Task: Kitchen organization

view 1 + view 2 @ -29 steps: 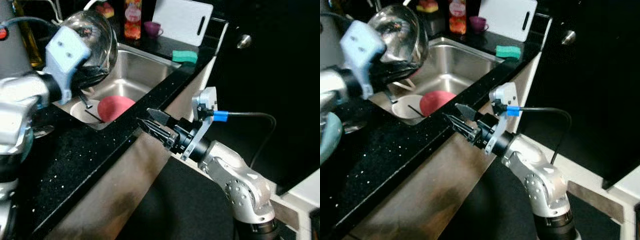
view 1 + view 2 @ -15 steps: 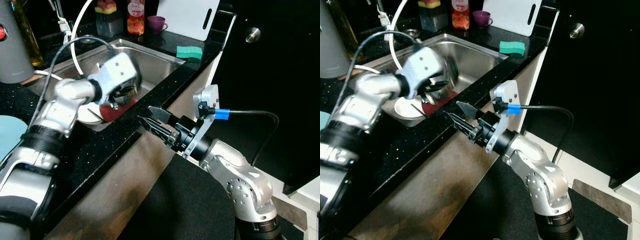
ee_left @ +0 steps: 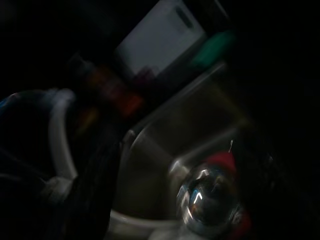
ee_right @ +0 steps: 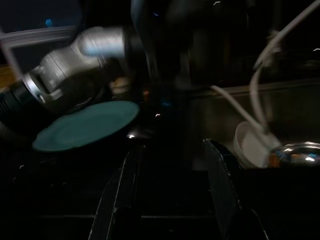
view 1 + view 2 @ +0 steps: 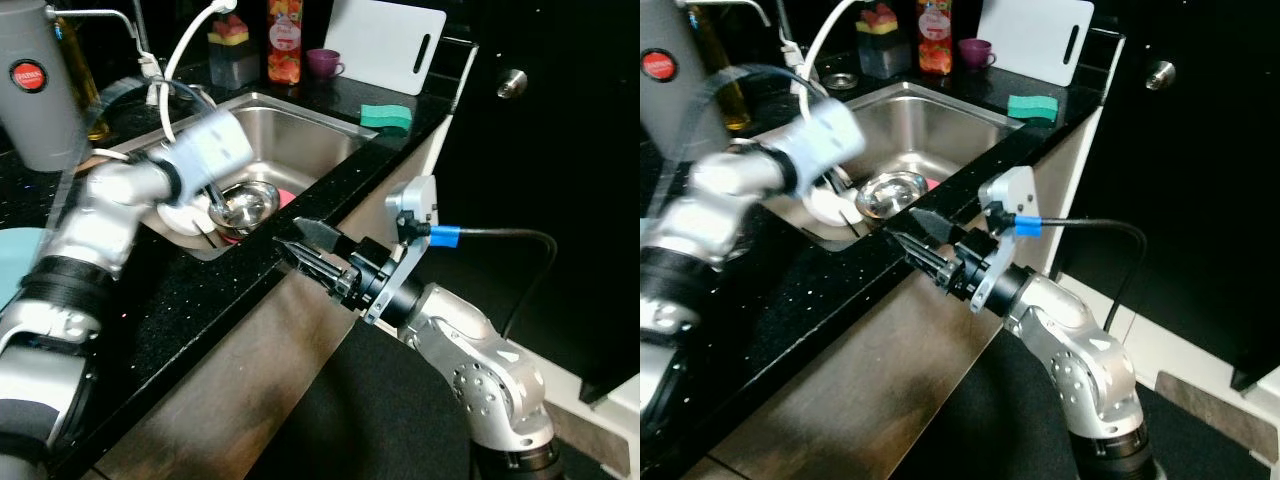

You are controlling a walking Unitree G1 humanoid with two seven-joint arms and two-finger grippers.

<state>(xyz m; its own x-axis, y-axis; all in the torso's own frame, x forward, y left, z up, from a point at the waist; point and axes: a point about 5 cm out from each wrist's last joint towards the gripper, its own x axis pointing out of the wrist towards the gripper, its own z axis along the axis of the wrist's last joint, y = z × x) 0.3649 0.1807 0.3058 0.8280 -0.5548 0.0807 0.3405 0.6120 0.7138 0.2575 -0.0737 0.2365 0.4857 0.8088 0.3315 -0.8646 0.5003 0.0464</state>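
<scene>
Steel bowl (image 5: 247,204) down in the sink (image 5: 300,140), upright, resting over a red plate (image 5: 285,196) and just beside a white dish (image 5: 185,215). Left gripper (image 5: 212,196) blurred in the air above the sink, clear of the bowl; cannot tell whether clamped or spread. Right gripper (image 5: 296,247) held out in front of the black counter edge (image 5: 250,290), fingers (image 4: 220,182) spread apart, pinching nothing, tips close to the edge. On the counter: teal plate (image 4: 87,125) at the left, grey appliance (image 5: 40,90) at the back left, green sponge (image 5: 386,116), white cutting board (image 5: 385,45), purple cup (image 5: 325,63), bottle (image 5: 283,40) behind the sink. Dark door with a round knob (image 5: 512,82) to the right; open floor below the right arm.
</scene>
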